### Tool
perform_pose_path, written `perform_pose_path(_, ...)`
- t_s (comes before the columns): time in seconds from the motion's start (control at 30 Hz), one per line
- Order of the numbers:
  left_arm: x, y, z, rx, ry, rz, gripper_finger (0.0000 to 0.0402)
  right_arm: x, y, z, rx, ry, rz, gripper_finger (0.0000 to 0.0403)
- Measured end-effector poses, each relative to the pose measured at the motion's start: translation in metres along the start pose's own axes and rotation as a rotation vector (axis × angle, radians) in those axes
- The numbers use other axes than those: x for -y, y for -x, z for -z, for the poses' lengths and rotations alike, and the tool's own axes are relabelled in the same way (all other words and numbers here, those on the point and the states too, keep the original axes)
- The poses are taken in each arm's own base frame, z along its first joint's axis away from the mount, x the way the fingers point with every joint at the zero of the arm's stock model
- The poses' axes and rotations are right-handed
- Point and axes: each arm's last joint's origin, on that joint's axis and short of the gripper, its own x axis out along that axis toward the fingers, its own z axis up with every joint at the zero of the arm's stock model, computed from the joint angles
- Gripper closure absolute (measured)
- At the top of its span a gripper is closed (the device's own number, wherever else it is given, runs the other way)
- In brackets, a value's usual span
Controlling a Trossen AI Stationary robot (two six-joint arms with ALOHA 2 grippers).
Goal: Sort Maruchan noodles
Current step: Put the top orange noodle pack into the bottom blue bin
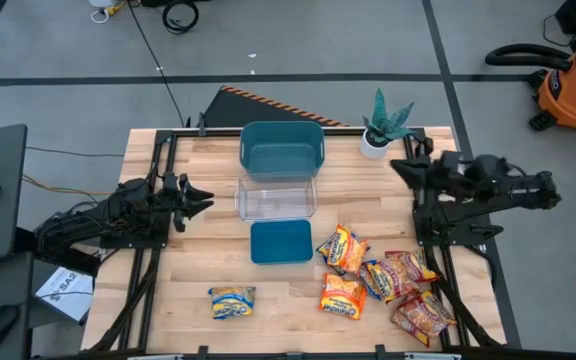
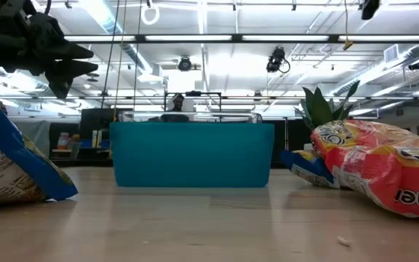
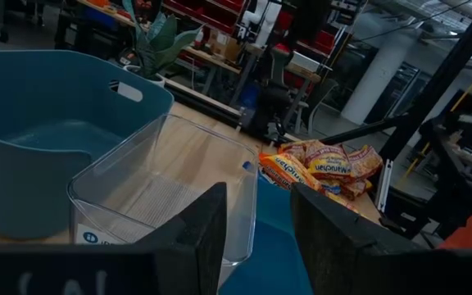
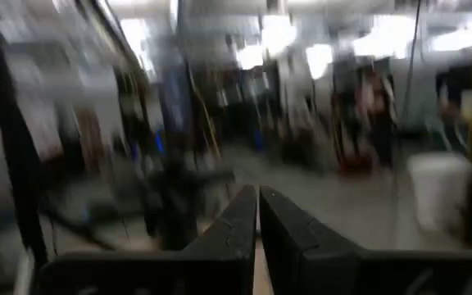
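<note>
Jaws partly open and holding nothing, the left gripper point(image 1: 204, 196) hovers above the counter's point(image 1: 168, 290) left side, aimed toward the clear bin point(image 1: 276, 198). The right gripper point(image 1: 400, 166), jaws pressed nearly together and also carrying nothing, hangs over the far right side beside a potted plant point(image 1: 381, 125). No packet sits in any container yet, so the sort appears to be at its very start. The next move likely calls for one arm to descend on a packet and pinch its crinkly edge. The Maruchan noodles point(image 1: 383, 283) lie mostly in an overlapping heap of orange and dark red wrappers at the near right, while one yellow-and-blue packet point(image 1: 232, 301) lies apart at the near left. Down the middle stand a deep teal bin point(image 1: 282, 150), the transparent rectangular bin, and a small teal bin point(image 1: 281, 242), all smooth plastic on pale wooden planks.
</note>
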Motion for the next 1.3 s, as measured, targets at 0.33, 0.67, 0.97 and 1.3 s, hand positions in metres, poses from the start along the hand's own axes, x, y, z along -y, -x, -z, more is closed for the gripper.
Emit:
perform_pose_path(0.33,0.000,0.000,0.000,0.000,0.000,0.000,0.0260,-0.020,-0.049,0.034,-0.705,0.011,0.019,0.0378)
perform_pose_path(0.67,0.000,0.000,0.000,0.000,0.000,0.000,0.0260,-0.029,-0.091,0.097,-1.101,0.036,0.011,0.0308)
perform_pose_path(0.97,0.000,0.000,0.000,0.001,0.000,0.000,0.0260,-0.021,-0.117,0.132,-1.322,-0.093,-0.085,0.0204)
perform_pose_path(1.3,0.000,0.000,0.000,0.002,0.000,0.001,0.0260,-0.008,-0.130,0.158,-1.431,-0.172,-0.147,0.0196)
